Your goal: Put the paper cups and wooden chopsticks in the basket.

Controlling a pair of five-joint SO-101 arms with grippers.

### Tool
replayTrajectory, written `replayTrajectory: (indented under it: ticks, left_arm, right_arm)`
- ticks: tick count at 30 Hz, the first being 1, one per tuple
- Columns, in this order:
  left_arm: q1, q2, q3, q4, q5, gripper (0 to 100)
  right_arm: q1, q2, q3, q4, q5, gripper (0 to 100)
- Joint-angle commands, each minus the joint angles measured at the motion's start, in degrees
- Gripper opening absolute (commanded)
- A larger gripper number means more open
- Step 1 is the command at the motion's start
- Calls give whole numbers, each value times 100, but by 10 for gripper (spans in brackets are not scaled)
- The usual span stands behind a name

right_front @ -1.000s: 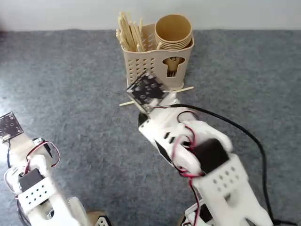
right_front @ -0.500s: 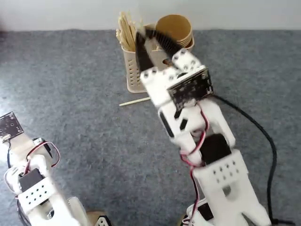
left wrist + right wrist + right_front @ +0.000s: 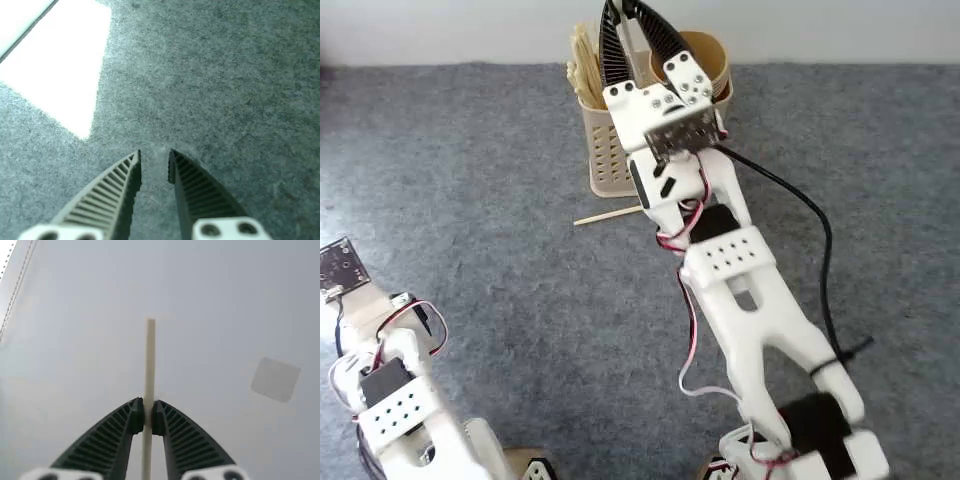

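Chopsticks (image 3: 584, 62) stood bundled in the 9 o'clock compartment of the basket (image 3: 605, 150), and stacked paper cups (image 3: 712, 52) filled its 3 o'clock compartment, so most of the job looked finished. The basket sat at the 12 o'clock edge of the grey bench (image 3: 470, 200) in the high view.

One more stick, the held chopstick (image 3: 149, 360), was pinched between the closed jaws of the right end effector (image 3: 147, 412). That end effector hung over the basket's 12 o'clock side, with the stick running out well past the fingertips. Whether its lower end had entered a compartment could not be told.

A loose chopstick (image 3: 608, 215) lay flat on the bench just at 6 o'clock of the basket, its 3 o'clock end hidden by the right arm.

Far off at 7 o'clock, the left end effector (image 3: 155, 159) hovered over bare felt, jaws a little apart and gripping nothing, well apart from the basket.

By this reckoning two steps were left. The held chopstick needed releasing among the bundle, and the loose chopstick needed fetching from the bench. The cups seemed done.
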Motion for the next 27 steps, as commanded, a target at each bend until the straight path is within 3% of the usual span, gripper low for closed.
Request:
replayTrajectory:
  ticks: [1,5,8,11,13,20,27]
  left_arm:
    - [35,-70,-251,-123,-53,95]
    - [35,-70,-251,-123,-53,95]
    - [35,-70,-251,-123,-53,95]
    - [35,-70,-251,-123,-53,95]
    - [35,-70,-251,-123,-53,95]
    - [26,-70,-251,-123,-53,95]
    - [26,-70,-251,-123,-53,95]
  right_arm:
    - [136,435,-440,-127,-44,8]
    - [180,901,-352,-75,-44,15]
    - [180,980,-79,4,-44,76]
    - [180,910,44,470,-44,151]
    - [198,734,79,848,-53,146]
    - [136,-154,185,2976,-79,116]
    - [57,-716,167,5684,-888,114]
